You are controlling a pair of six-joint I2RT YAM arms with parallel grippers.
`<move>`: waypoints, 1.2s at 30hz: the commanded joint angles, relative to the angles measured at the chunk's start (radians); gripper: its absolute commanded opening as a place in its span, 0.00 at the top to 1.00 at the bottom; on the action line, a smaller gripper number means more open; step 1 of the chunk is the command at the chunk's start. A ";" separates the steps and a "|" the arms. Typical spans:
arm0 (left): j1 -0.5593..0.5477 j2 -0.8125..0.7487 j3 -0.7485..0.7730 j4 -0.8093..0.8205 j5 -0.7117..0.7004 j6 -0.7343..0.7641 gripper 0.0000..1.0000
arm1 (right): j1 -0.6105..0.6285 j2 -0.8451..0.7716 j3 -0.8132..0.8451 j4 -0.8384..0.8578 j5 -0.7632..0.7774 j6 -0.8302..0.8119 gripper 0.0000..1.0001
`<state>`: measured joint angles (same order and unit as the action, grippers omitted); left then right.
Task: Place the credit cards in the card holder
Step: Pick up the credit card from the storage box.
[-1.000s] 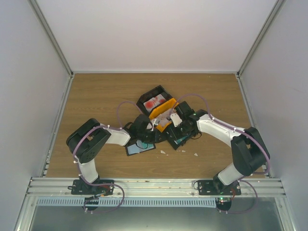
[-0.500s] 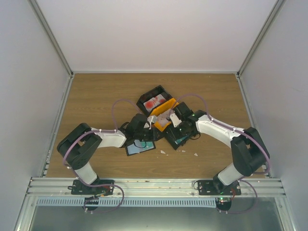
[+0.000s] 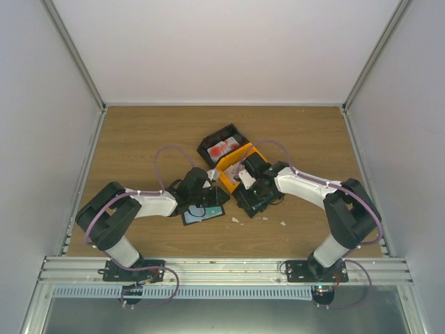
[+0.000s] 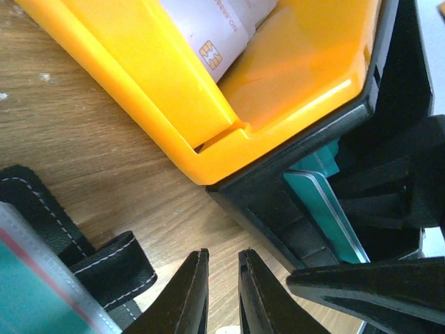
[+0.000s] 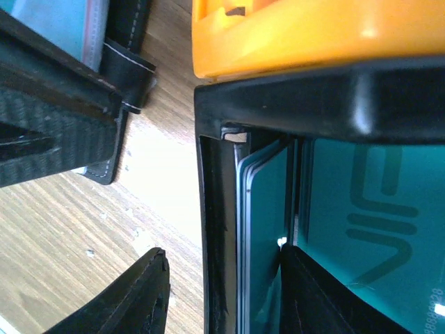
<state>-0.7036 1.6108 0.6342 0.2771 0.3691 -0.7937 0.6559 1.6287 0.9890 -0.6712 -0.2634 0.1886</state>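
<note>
The black card holder [image 3: 204, 213] lies open on the wood with a teal card in its clear sleeve; its stitched edge shows in the left wrist view [image 4: 42, 236]. My left gripper [image 3: 215, 193] hovers just right of it, jaws almost shut with a thin gap and nothing between the tips [image 4: 222, 278]. My right gripper [image 3: 252, 191] is open astride the near wall of a black bin [image 5: 212, 229]. One finger is over the wood; the other is inside against several upright teal credit cards [image 5: 348, 202]. A pale card with a chip [image 4: 208, 28] lies in the orange bin [image 4: 174, 83].
A second black bin [image 3: 224, 147] at the back holds red-and-white cards. The orange bin [image 3: 229, 165] sits between the two black bins. White paper scraps [image 3: 235, 220] [image 3: 283, 223] lie on the wood near the front. Grey walls enclose the table.
My left gripper has shifted slightly left and still sits by the card holder. My right gripper has shifted slightly down onto the black bin's wall.
</note>
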 commanded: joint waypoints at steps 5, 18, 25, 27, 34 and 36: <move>0.020 -0.019 -0.016 0.022 -0.017 0.020 0.84 | 0.013 -0.044 0.013 0.007 -0.039 0.003 0.58; 0.027 -0.012 -0.022 0.023 -0.011 0.021 0.84 | 0.013 -0.054 0.006 0.014 -0.025 0.012 0.61; 0.029 -0.009 -0.022 0.022 -0.009 0.021 0.84 | 0.013 -0.061 0.000 0.016 -0.021 0.020 0.68; 0.029 -0.007 -0.019 0.022 -0.009 0.022 0.84 | 0.014 -0.063 -0.001 0.016 -0.018 0.024 0.68; 0.030 -0.002 -0.013 0.023 -0.003 0.020 0.84 | 0.013 -0.074 -0.007 0.015 -0.013 0.030 0.68; 0.030 -0.002 -0.014 0.023 -0.003 0.019 0.84 | 0.013 -0.078 -0.007 0.015 -0.014 0.030 0.70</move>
<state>-0.6823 1.6108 0.6220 0.2718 0.3672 -0.7929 0.6582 1.5829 0.9886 -0.6716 -0.2703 0.2016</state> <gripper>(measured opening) 0.159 0.317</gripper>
